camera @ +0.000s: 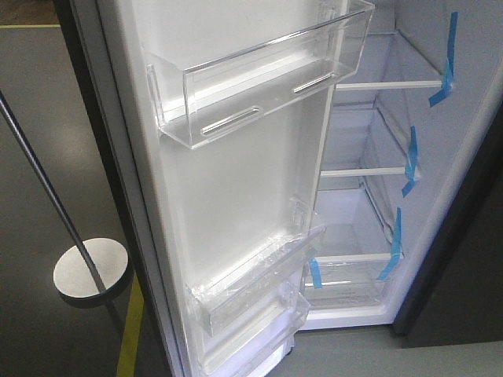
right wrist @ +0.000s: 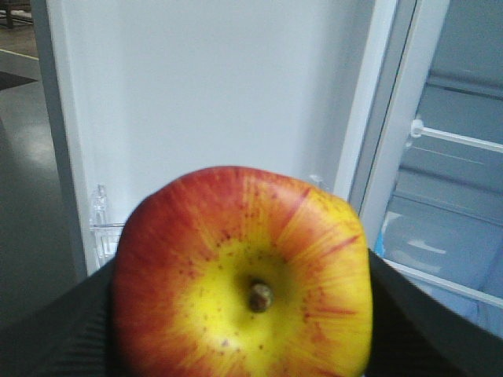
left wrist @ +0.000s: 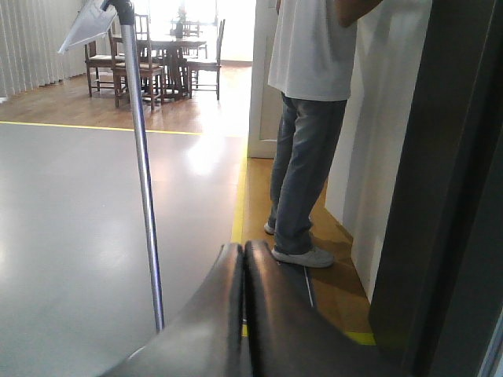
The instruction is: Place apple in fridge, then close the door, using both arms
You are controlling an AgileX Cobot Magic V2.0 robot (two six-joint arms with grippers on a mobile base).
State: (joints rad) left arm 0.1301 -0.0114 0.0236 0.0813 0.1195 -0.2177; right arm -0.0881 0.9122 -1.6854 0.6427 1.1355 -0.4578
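Right claw (right wrist: 244,318) squeezes the apple (right wrist: 236,267).
Left claw (left wrist: 244,302) is pinched tight on nothing; the fridge (camera: 478,118) door (camera: 236,188) stands wide open.

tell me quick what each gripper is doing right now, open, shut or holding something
Left gripper: closed, fingers pressed together, nothing between them.
Right gripper: closed on the apple, stem end facing the camera.

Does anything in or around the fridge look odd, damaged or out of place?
Yes: blue tape strips run from the shelf fronts onto the fridge wall, as if holding the shelves in place. Nothing looks spilled, broken or askew.
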